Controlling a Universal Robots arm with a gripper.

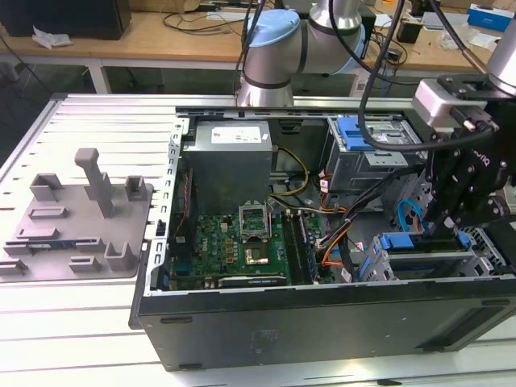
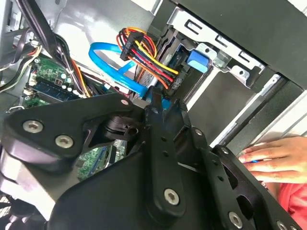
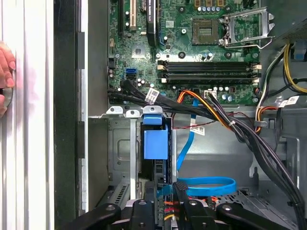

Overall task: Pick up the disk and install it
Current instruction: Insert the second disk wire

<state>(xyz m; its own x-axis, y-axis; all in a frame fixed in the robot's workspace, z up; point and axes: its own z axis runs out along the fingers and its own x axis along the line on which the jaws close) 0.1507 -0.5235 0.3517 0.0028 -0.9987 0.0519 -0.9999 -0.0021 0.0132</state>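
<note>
The gripper (image 1: pixel 451 211) is down inside the open computer case (image 1: pixel 322 322), at about four o'clock in the exterior view, right over the drive cage (image 1: pixel 427 262). The disk (image 3: pixel 156 143), blue bracket showing, sits in that cage directly ahead of the jaws, long axis running straight away from them in the first wrist view. Whether the jaws grip it or stand open, I cannot tell.

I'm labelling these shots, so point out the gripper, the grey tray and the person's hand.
gripper (image 1: pixel 453 211), exterior view, midway between its fingertips
grey tray (image 1: pixel 48 242), exterior view, bare flat part of its base
hand (image 2: pixel 271 155), second wrist view, middle of the hand
</note>
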